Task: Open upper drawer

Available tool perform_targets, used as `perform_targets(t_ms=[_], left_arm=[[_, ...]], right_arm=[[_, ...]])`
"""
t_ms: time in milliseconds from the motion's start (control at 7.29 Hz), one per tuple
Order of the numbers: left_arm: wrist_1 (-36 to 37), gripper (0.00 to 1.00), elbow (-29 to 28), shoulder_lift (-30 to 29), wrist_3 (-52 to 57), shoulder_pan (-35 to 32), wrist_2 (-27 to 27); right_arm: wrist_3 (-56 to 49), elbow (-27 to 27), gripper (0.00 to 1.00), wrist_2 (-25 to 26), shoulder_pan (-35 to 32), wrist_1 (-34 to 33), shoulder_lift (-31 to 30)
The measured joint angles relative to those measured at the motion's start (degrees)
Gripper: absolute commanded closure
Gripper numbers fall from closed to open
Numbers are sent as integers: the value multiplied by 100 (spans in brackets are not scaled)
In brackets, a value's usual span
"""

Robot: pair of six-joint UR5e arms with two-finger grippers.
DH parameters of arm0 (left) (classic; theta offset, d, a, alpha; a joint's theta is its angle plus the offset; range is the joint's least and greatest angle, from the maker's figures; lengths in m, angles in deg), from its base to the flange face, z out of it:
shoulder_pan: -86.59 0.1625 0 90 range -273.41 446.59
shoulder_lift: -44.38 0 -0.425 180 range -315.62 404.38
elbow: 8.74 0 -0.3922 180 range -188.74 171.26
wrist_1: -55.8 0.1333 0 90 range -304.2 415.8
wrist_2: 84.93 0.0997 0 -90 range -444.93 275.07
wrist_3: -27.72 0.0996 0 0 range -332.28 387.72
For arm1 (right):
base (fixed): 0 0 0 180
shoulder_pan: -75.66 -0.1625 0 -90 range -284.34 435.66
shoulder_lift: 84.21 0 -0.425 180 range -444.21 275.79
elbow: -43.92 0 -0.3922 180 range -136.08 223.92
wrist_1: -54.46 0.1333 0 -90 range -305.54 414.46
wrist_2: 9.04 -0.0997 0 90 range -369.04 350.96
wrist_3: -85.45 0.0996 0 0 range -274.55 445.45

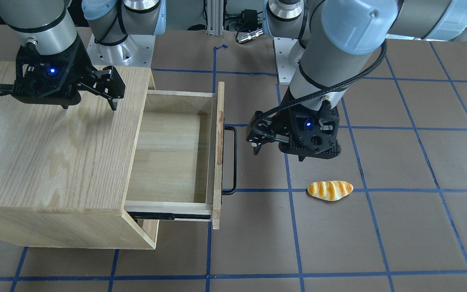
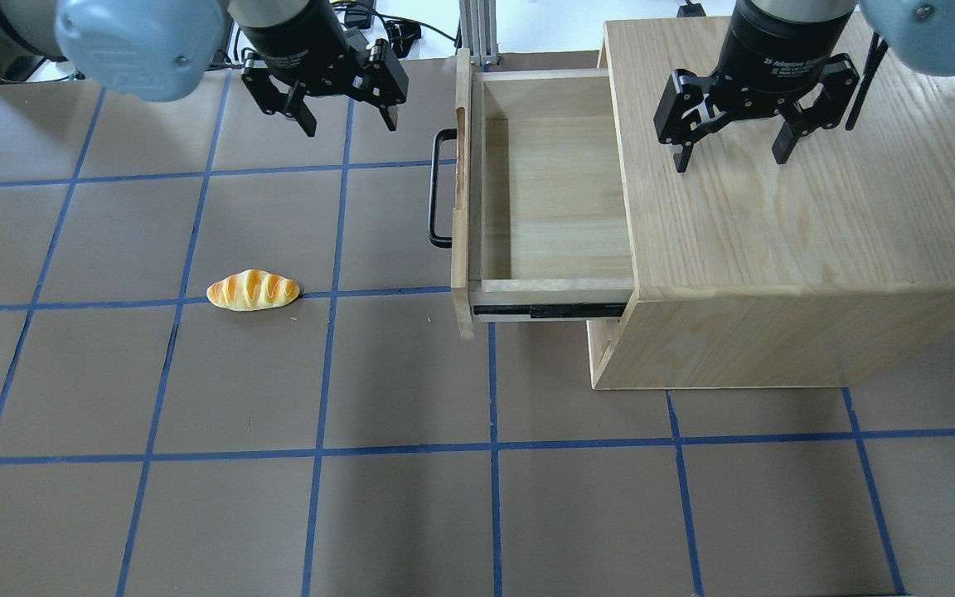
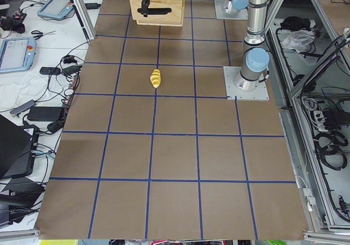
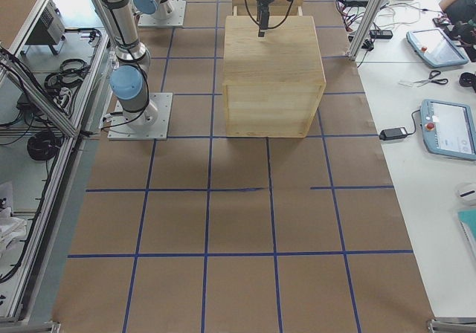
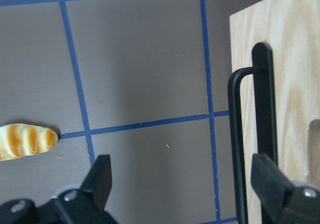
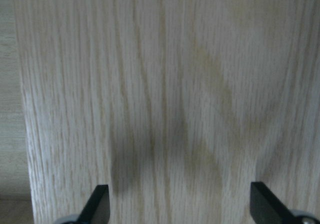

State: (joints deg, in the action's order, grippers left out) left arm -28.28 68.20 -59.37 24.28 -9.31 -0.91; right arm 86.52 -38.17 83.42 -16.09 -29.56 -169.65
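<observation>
Shallow light-oak upper drawer (image 2: 552,199) stands pulled out, so left gripper (image 2: 350,124), beside its black bar handle (image 2: 436,191), and right gripper (image 2: 730,157) hover with fingers apart.

The light was bright and came from above. Soft grey shadows lay on top of the cabinet (image 2: 817,215), and its wood looked a bit blurry close up.

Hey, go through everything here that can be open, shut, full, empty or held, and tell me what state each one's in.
upper drawer: pulled out, open, empty inside.
left pincer: open, holding nothing, apart from the black handle.
right pincer: open, holding nothing, over the cabinet.
bread roll: lying loose on the table, not held.
</observation>
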Motion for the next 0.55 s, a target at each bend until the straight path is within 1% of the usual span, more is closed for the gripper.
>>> perform_targets(t_ms=[137, 549], left_arm=[[-180, 0, 25, 175, 28, 192, 82], [-1031, 0, 133, 700, 312, 755, 612]], right_arm=[[2, 0, 0, 0, 0, 0, 0], [6, 0, 0, 0, 0, 0, 0]])
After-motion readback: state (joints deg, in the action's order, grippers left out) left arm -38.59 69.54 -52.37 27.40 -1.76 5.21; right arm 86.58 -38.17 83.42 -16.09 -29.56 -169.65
